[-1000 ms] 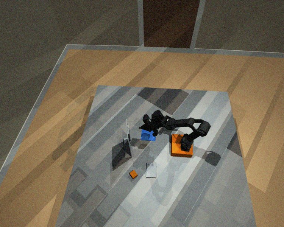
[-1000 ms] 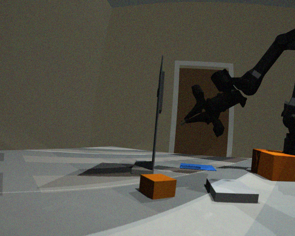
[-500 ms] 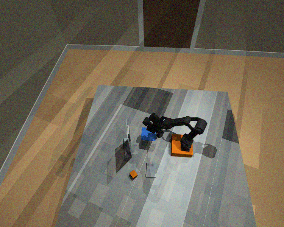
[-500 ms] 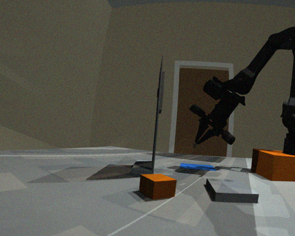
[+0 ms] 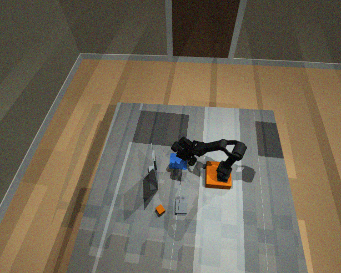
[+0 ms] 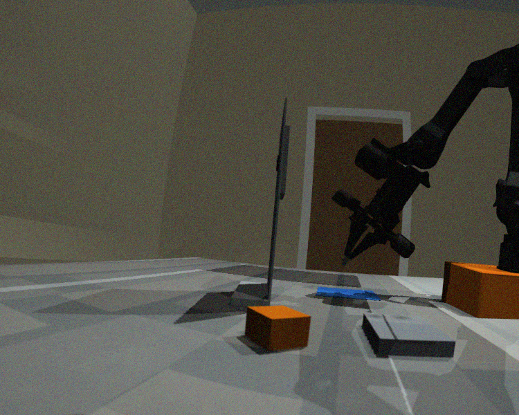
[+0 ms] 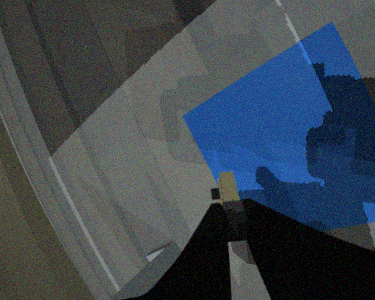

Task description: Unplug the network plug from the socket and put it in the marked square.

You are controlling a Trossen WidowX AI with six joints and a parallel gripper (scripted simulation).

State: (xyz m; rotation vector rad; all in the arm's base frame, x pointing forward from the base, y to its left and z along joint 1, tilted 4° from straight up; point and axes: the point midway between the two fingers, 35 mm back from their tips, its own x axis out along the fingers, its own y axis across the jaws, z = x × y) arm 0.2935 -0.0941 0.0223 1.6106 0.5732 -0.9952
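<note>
My gripper (image 6: 347, 255) (image 7: 230, 210) is shut on the small tan network plug (image 7: 229, 185), which shows only as a tiny piece at the fingertips. The gripper points steeply down and hangs in the air over the blue marked square (image 5: 176, 163) (image 6: 347, 293) (image 7: 267, 130), near one of its edges, well above the table. The thin upright panel (image 5: 152, 169) (image 6: 275, 200) stands to the left of the square, apart from the gripper. Its socket housing (image 6: 284, 156) shows edge-on, so I cannot see into the socket.
An orange cube (image 5: 160, 209) (image 6: 277, 326) and a flat grey block (image 5: 181, 205) (image 6: 407, 335) lie on the table in front of the panel and square. The arm stands on an orange base (image 5: 213, 177) (image 6: 483, 290) at the right.
</note>
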